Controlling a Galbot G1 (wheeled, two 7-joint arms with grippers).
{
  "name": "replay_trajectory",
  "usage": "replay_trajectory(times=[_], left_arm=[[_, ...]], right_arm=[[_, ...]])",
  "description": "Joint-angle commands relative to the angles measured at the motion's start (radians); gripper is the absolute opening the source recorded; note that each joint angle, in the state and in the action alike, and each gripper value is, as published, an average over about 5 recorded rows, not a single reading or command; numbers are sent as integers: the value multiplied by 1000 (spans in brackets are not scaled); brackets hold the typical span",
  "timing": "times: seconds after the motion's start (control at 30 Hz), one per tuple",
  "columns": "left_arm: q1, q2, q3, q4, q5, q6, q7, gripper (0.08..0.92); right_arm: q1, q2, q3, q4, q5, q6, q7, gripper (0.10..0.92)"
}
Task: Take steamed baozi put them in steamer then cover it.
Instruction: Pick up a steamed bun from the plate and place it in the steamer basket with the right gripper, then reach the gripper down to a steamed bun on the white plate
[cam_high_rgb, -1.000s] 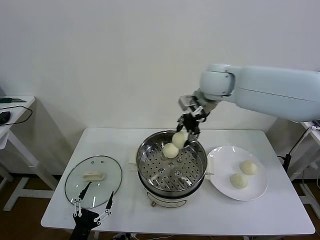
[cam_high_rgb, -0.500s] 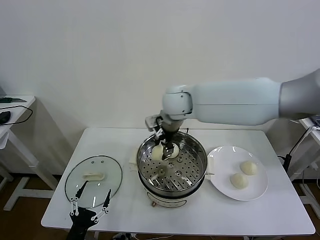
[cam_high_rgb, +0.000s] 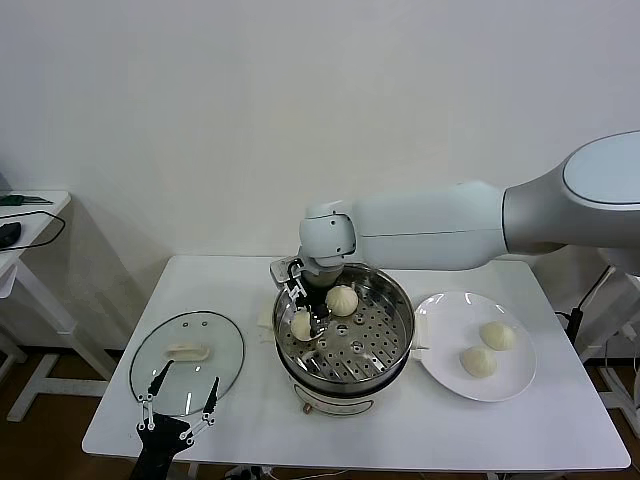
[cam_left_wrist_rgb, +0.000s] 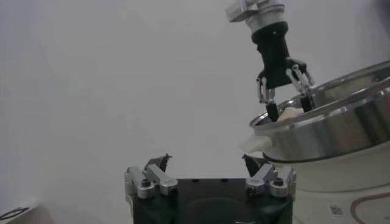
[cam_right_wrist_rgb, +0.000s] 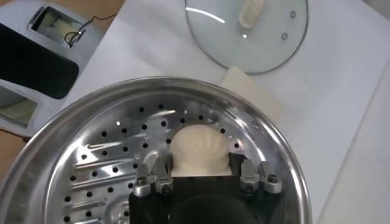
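Shiny steel round steamer pot (cam_high_rgb: 385, 345): I count two white buns (cam_high_rgb: 341, 299) inside | white plate (cam_high_rgb: 445, 320): two buns | right gripper (cam_high_rgb: 306, 318) fingers still hugging one bun, well apart | left gripper (cam_high_rgb: 180, 400) wide open, empty | one glass lid (cam_high_rgb: 215, 340)

We see a white table (cam_high_rgb: 520, 425) against a plain white wall (cam_high_rgb: 200, 120). On it, at three o'clock, lies a white plate (cam_high_rgb: 445, 330). A cream handle sticks out from the pot's side. At nine o'clock, apart, stands a side table (cam_high_rgb: 40, 215) bearing a dark cable (cam_high_rgb: 40, 235).
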Motion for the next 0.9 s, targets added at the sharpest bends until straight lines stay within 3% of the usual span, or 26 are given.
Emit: replay_trajectory(times=[0.03,0.27,0.47,0.6,0.9], left_arm=[[1,0,-3,2,-1,0,-1,823],[4,-5,-3,-3,-1,2,-1,823],[3,-8,1,-6,2,5,-1,823],[2,-8,8,-10,7,9,-1,823],[5,-2,9,-1,14,7,0,823]], right_arm=[[-20,16,-2,-6,-8,-3,9,678],[-1,-41,33,44,-15,-1,0,814],[69,-220,74,125,-67,16,-49,822],[120,-393,92,141,-168,70,-160,823],[80,-753,190,7,-356,287,-383,823]])
